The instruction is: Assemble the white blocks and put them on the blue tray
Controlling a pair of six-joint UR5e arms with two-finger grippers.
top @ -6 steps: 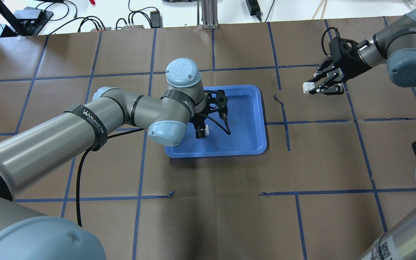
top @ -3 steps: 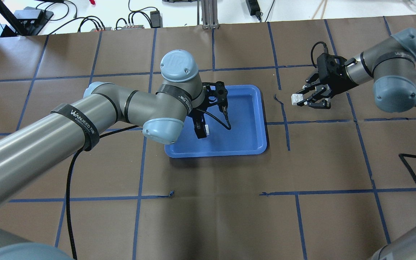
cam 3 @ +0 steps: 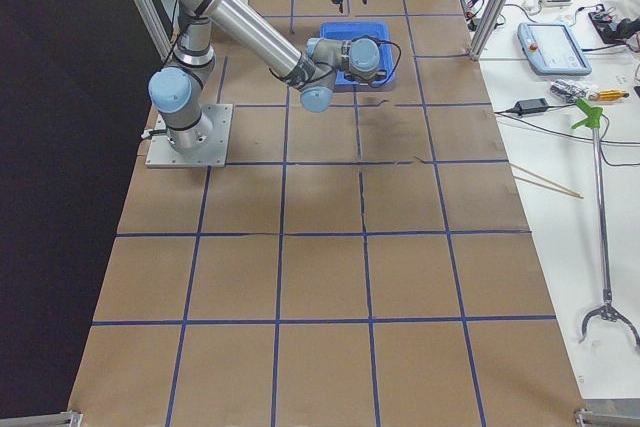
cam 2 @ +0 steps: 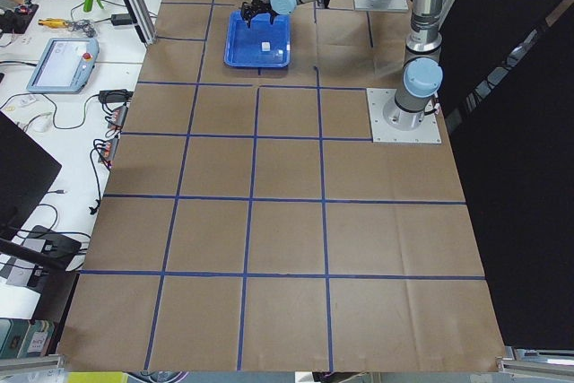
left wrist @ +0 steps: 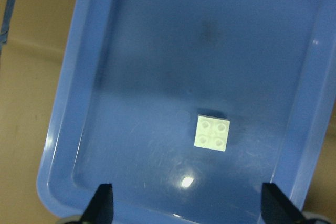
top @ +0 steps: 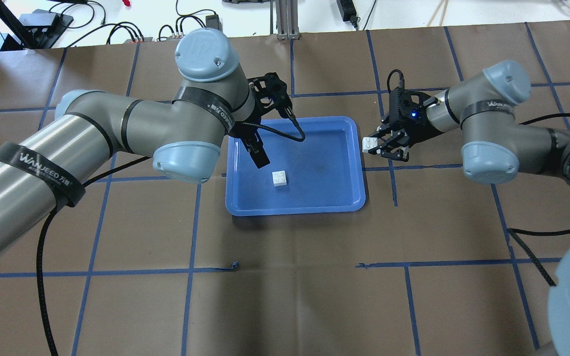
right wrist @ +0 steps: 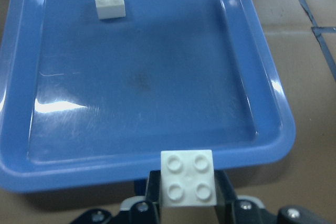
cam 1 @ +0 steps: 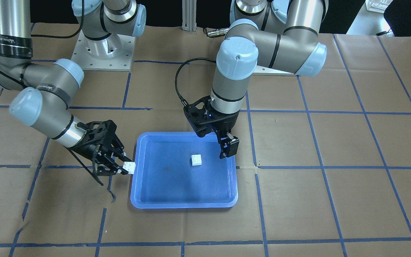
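Note:
One white block (top: 279, 178) lies studs-up on the floor of the blue tray (top: 329, 163), free of any gripper; it also shows in the front view (cam 1: 196, 160) and both wrist views (left wrist: 212, 132) (right wrist: 109, 1). My left gripper (top: 260, 155) (cam 1: 227, 149) hangs open and empty above the tray's far left part, its fingertips (left wrist: 105, 203) wide apart. My right gripper (top: 376, 146) (cam 1: 121, 167) is shut on the second white block (top: 369, 144) (right wrist: 188, 177), held studs-up just outside the tray's right rim (right wrist: 273, 150).
The table is covered with brown paper (top: 290, 277) marked by a blue tape grid. The left arm's black cable (top: 290, 129) loops over the tray's far edge. Cables and power bricks (top: 186, 29) lie beyond the table's far edge.
My left gripper has let go of its white block in the tray, risen and drawn back to the far left. My right gripper has carried its block leftward to the tray's right rim.

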